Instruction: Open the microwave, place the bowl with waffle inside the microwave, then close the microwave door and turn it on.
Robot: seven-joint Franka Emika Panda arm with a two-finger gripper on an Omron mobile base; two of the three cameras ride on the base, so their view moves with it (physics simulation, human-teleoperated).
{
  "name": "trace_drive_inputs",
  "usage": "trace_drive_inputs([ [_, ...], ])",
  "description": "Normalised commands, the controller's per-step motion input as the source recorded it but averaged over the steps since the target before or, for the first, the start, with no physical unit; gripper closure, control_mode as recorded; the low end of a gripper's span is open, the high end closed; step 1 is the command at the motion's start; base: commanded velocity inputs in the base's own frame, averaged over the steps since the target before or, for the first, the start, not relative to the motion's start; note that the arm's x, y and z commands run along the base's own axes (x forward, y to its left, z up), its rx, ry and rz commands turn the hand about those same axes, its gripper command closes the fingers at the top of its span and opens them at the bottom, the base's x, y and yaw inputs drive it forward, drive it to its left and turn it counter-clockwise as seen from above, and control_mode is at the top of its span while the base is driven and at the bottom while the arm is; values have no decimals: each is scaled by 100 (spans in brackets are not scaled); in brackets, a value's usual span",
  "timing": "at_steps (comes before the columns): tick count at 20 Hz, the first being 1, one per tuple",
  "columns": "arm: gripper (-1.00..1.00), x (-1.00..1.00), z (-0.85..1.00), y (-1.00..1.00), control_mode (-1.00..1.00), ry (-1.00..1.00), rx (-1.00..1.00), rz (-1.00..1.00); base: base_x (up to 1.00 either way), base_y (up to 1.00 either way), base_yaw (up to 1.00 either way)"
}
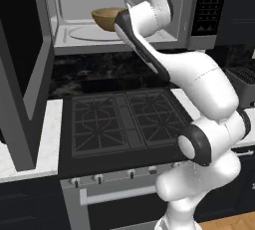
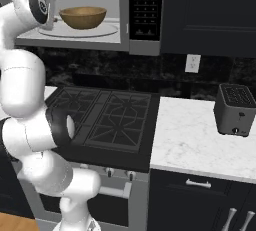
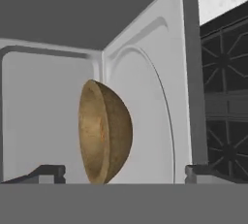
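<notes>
Inside the microwave (image 2: 127, 30) cavity the bowl (image 2: 83, 17) is seen resting upright on the round turntable plate (image 2: 100, 31), set toward the middle of the floor. From the hand view it lies straight ahead at twelve o'clock, between the tips of the claw (image 3: 125, 173), whose jaws are spread wide apart and clamped on nothing — the bowl is judged released. No waffle can be made out. The microwave door (image 1: 22, 69) stands swung open at nine o'clock; withdrawal straight back is called for before it is shut.
</notes>
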Motion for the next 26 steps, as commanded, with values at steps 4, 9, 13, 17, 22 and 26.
trace_drive_inputs([
  [4,-100,-100,-2,-29,-100,-27,3,1,0,0,0],
  [9,-100,-100,-17,-7,-100,-9,-11,0,0,0,0],
  [13,-100,-97,-67,0,-100,0,-24,0,0,0,0],
  [17,-100,-66,-68,2,-100,6,-47,-2,0,0,0],
  [22,100,-52,-57,1,-100,8,-49,-6,0,0,0],
  [26,100,-43,-37,9,-100,-1,-48,-8,0,0,0],
])
